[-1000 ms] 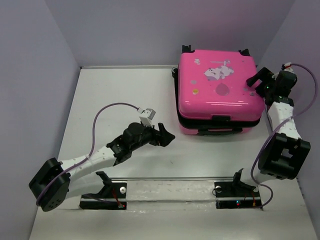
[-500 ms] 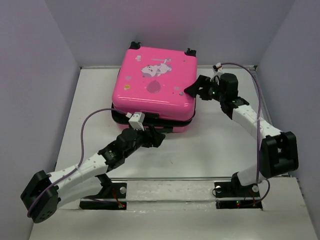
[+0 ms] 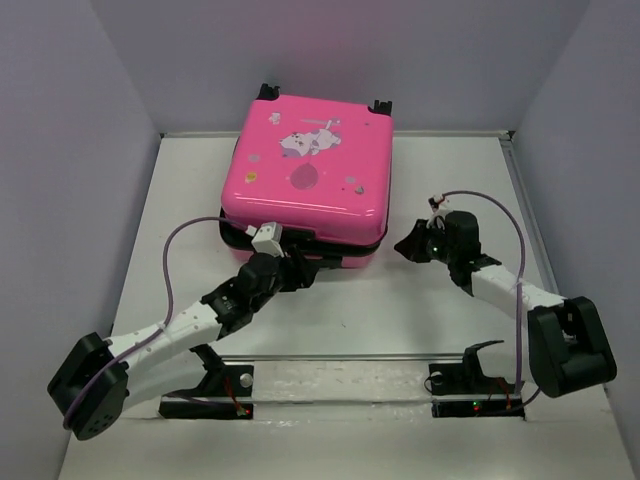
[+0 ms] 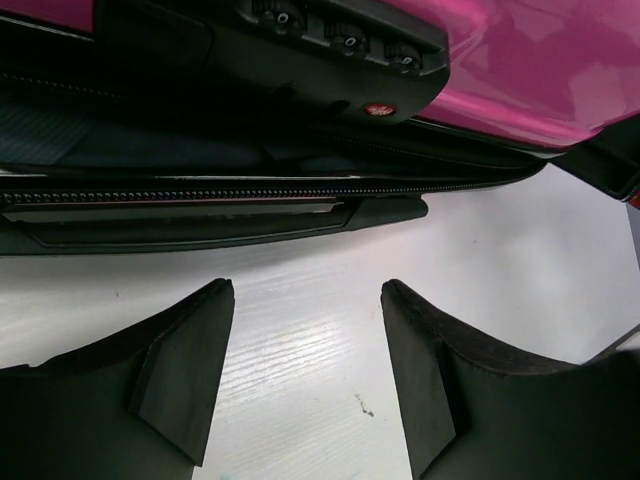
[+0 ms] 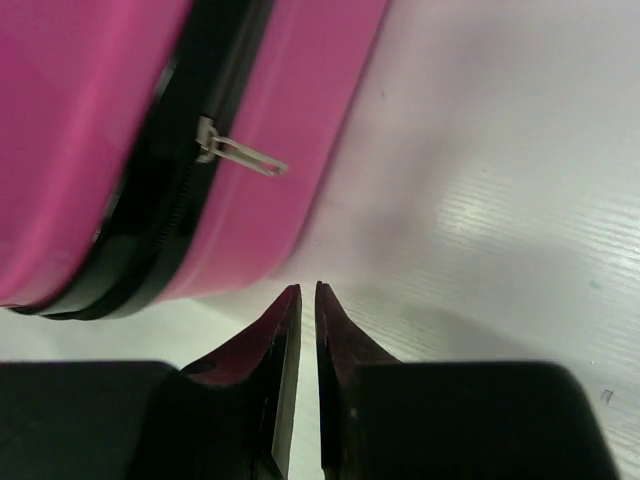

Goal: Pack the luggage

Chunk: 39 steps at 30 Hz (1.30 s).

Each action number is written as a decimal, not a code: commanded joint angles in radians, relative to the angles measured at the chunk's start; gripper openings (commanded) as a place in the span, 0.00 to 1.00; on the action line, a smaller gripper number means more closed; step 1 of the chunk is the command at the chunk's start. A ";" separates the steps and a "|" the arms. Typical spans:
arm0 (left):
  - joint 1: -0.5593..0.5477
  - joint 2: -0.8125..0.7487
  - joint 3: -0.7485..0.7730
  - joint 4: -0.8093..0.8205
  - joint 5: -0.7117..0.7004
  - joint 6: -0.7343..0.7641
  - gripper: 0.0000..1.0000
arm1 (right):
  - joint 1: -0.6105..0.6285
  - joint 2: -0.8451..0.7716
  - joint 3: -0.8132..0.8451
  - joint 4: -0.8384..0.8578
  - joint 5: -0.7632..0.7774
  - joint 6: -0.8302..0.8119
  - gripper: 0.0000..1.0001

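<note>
The left hand [image 3: 305, 272] hovers low over the white counter [image 3: 420, 310], its two dark fingers spread apart with nothing between them, pointing at the near edge of the luggage [image 3: 310, 175]. The left wrist view shows a black combination lock [image 4: 345, 40] on that edge and a line of zipper teeth [image 4: 170, 195] just beneath it. The hot-pink luggage lies flat, stickered shell up, toward the far side of the counter and a little left of centre, with its black wheels [image 3: 267, 92] against the back wall. To its right, near the front right corner, the right hand [image 3: 405, 247] sits close to the counter, fingers drawn together but for a sliver and gripping nothing. A metal zipper pull [image 5: 240, 153] juts from the black seam on that side, apart from the fingertips.
</note>
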 commanded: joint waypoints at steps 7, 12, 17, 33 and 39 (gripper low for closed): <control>0.006 0.035 0.066 0.032 -0.104 -0.055 0.71 | -0.001 0.180 0.027 0.376 -0.169 -0.283 0.45; 0.006 0.046 0.088 -0.006 -0.113 -0.050 0.71 | -0.048 0.221 0.007 0.489 -0.229 -0.316 0.64; 0.030 0.043 0.120 -0.080 -0.164 -0.029 0.73 | -0.059 0.267 0.018 0.583 -0.300 -0.325 0.70; 0.078 0.035 0.128 -0.135 -0.125 -0.016 0.74 | -0.059 0.414 0.182 0.693 -0.608 -0.287 0.42; 0.076 0.010 0.109 -0.147 -0.063 -0.004 0.74 | -0.059 0.442 0.178 0.799 -0.634 -0.221 0.41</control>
